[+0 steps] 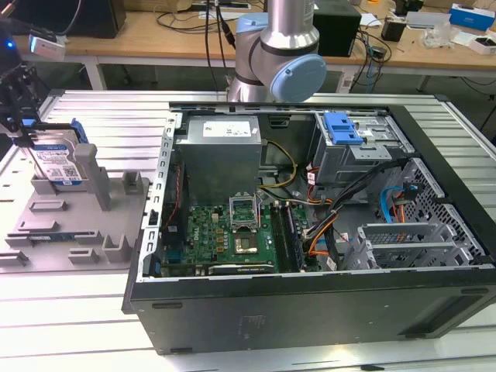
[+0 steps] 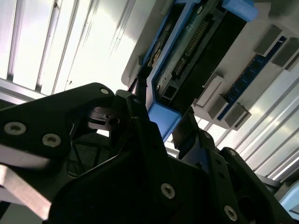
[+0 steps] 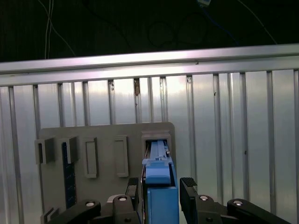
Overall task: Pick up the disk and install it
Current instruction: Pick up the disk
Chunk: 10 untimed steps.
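I see bare silver metal on the disk (image 1: 56, 159), with a glossy paper label and a smooth blue plastic carrier. The holder (image 1: 85, 225) looks like matt grey plastic. The table (image 1: 116, 116) is ribbed, satin aluminium, and the gripper (image 3: 160, 185) is matt black.

Arm (image 1: 283, 54): one, grey with blue caps.
Gripper (image 3: 161, 183): one, black, seen in both wrist views.
Disk (image 1: 60, 163): one, blue-framed.
Plate (image 1: 85, 226): one, grey, with holders.
Memory stick (image 3: 68, 175): one, on the plate.
Long pockets (image 3: 90, 157) (image 3: 120, 156): two, side by side on the plate, counted in the first wrist view.
Case (image 1: 310, 310): one, lying open.
Power supply (image 1: 221, 155): one, inside the case.
Motherboard (image 1: 205, 232): one.
Socket (image 1: 248, 246): one, on the motherboard.
Latch (image 1: 342, 128): one, blue.
Workbench (image 1: 155, 39): one, wooden, at the back.
Black boxes (image 1: 337, 27): two, on the workbench.
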Each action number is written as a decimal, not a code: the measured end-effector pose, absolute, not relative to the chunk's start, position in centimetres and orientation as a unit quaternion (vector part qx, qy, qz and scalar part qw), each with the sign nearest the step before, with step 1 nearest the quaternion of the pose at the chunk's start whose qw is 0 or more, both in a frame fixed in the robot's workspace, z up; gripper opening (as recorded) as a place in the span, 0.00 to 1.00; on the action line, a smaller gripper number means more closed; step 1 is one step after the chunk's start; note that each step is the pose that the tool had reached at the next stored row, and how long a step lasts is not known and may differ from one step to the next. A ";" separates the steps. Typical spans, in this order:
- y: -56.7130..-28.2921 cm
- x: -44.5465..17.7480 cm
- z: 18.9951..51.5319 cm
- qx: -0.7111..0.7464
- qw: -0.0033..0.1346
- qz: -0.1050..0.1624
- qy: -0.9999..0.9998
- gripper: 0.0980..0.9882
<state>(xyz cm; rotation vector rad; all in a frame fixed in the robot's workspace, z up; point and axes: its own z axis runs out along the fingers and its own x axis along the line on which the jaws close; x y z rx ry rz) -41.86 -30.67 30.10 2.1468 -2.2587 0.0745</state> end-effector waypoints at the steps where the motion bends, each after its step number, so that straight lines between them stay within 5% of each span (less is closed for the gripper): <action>1: -30.7 -41.9 30.1 0.689 0.012 0.024 -0.725 0.43; 10: -30.7 -41.9 30.0 0.689 0.012 0.024 -0.725 0.33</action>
